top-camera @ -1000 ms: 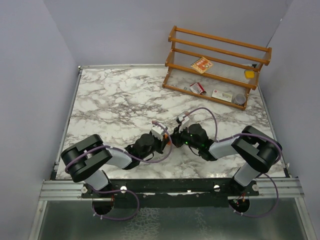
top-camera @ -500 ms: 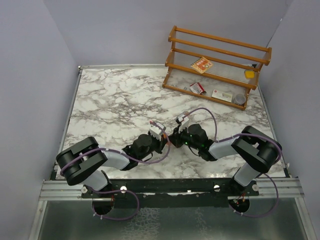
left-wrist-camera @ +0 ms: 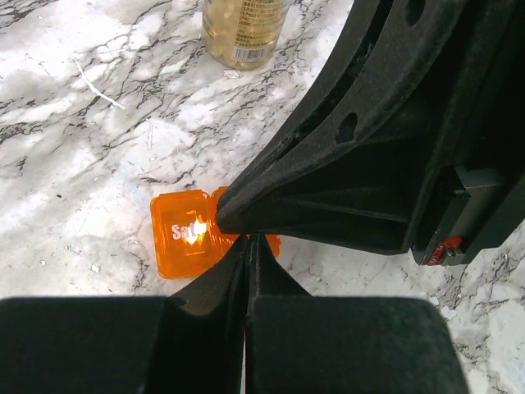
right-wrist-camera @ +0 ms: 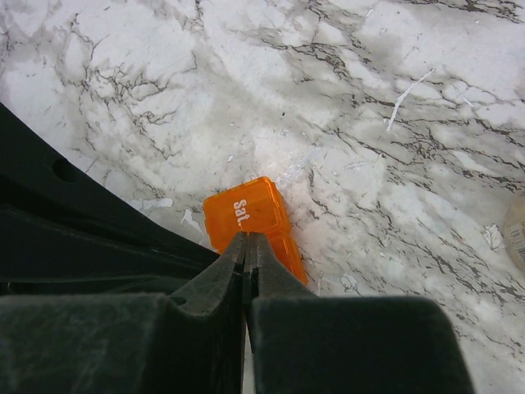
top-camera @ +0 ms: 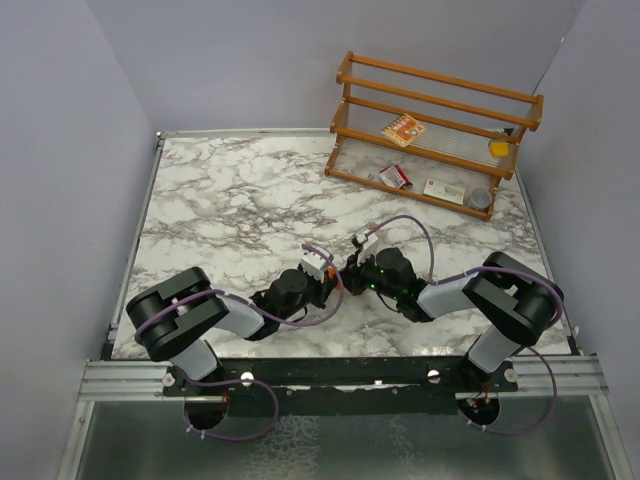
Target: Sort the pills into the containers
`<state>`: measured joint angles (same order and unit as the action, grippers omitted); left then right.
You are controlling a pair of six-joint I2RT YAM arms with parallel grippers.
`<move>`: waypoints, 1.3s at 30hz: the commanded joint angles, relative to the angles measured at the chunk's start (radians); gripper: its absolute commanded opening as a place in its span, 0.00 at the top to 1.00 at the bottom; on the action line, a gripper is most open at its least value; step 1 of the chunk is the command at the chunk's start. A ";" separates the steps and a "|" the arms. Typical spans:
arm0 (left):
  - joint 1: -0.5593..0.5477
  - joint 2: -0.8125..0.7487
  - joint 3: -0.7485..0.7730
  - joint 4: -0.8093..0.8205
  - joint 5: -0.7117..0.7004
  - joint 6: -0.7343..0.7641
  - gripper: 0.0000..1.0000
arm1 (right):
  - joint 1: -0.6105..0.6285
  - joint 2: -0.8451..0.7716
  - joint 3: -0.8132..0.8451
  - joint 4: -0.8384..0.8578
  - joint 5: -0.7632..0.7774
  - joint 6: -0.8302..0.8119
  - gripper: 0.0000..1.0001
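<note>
The tiny orange box (left-wrist-camera: 184, 234) lies on the marble with "Sat." printed on its lid, its two halves side by side (right-wrist-camera: 246, 215). My left gripper (left-wrist-camera: 248, 238) is shut, its tips resting at the box's near edge with nothing between them. My right gripper (right-wrist-camera: 246, 238) is also shut, its tips on the same box from the opposite side. In the top view both grippers (top-camera: 335, 284) (top-camera: 349, 282) meet tip to tip at the table's middle front. The clear jar (left-wrist-camera: 244, 29) with tan-yellow inside stands beyond the box, and also shows at the right edge (right-wrist-camera: 517, 234). No loose pills are in view.
A wooden rack (top-camera: 440, 100) stands at the back right. It holds red-and-white packets (top-camera: 395, 176), a grey round tin (top-camera: 479, 198) and a small yellow item (top-camera: 498, 148). Each arm's black body crowds the other's wrist view (left-wrist-camera: 385, 148) (right-wrist-camera: 66, 222).
The left arm's elbow swung slightly left and then back. Both grippers have stayed shut at the orange box.
</note>
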<state>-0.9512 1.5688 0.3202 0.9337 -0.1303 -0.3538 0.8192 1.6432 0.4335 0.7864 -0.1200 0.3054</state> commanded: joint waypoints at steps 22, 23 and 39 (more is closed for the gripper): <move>-0.002 -0.458 -0.056 -0.242 -0.128 0.049 1.00 | 0.014 -0.280 0.134 -0.343 0.130 -0.134 0.87; -0.001 -0.478 -0.060 -0.258 -0.138 0.051 1.00 | 0.014 -0.311 0.138 -0.361 0.137 -0.137 0.84; -0.002 -0.879 -0.114 -0.597 -0.395 0.055 0.93 | 0.014 -0.943 0.079 -0.807 0.810 -0.052 0.36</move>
<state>-0.9512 0.7773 0.2142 0.4568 -0.4122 -0.3038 0.8268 0.8104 0.5224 0.1753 0.3901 0.2066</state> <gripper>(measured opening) 0.067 0.620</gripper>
